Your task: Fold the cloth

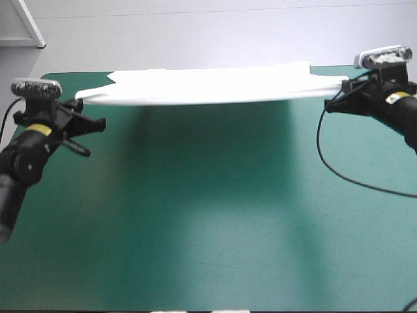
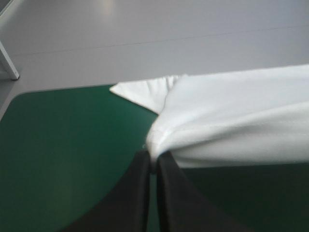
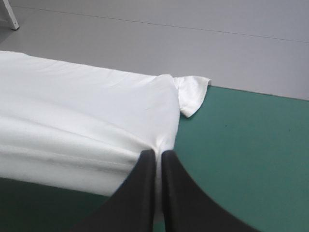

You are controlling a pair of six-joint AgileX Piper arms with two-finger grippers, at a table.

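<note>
White T-shirt [image 1: 208,88], taut and aloft, its ends tight in left gripper [image 2: 153,158] and right gripper [image 3: 158,154].

One T-shirt [image 1: 208,88] up top, one table [image 1: 208,228] beneath it, and two grippers: left gripper [image 1: 78,103] mid-left, right gripper [image 1: 345,86] upper right.

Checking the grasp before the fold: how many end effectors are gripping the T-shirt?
2. The left end effector is shut on the T-shirt at its left end; the right end effector is shut on its right end. The shirt is stretched between them.
</note>
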